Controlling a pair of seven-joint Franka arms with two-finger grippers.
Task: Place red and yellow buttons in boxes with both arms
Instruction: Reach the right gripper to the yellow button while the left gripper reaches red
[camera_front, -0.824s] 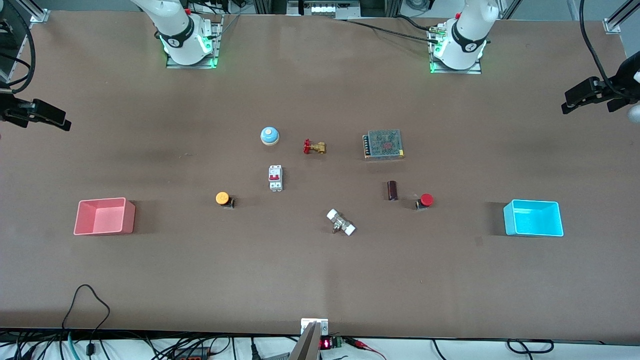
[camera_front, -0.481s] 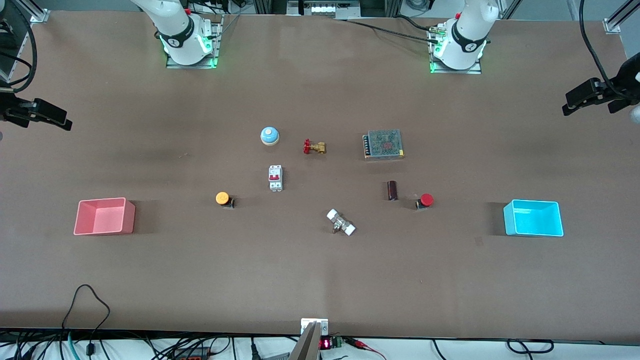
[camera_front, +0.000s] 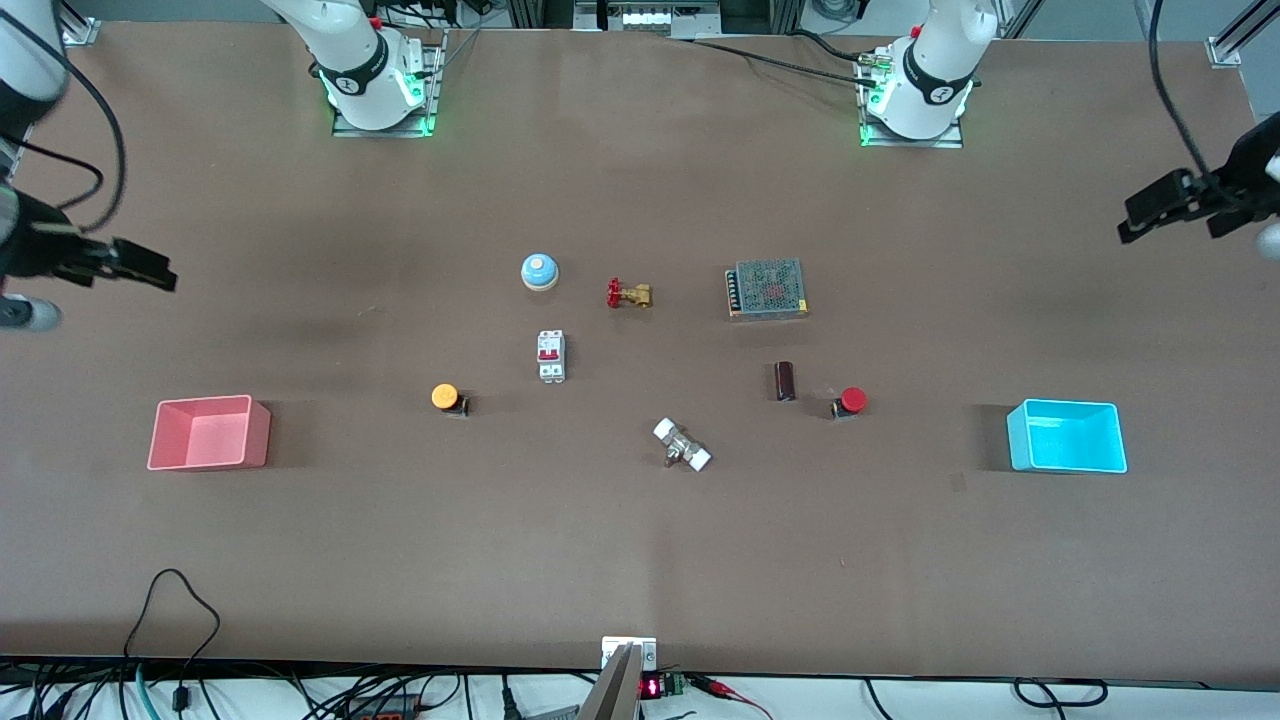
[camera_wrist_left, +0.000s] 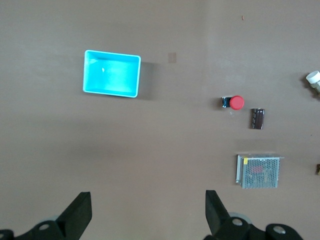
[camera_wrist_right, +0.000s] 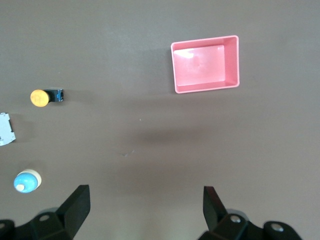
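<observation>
The yellow button and the red button lie on the brown table, well apart. The pink-red box sits empty at the right arm's end, and the cyan box sits empty at the left arm's end. My right gripper is open and empty, high over bare table at its end. Its wrist view shows the pink-red box, the yellow button and the right gripper. My left gripper is open and empty, high over bare table. Its wrist view shows the cyan box, the red button and the left gripper.
Mid-table stand a blue dome bell, a brass valve with a red handle, a white circuit breaker, a mesh-topped power supply, a dark cylinder beside the red button, and a white-ended fitting.
My right gripper has moved in over the table, toward the middle. My left gripper has shifted slightly. Nothing on the table has moved.
</observation>
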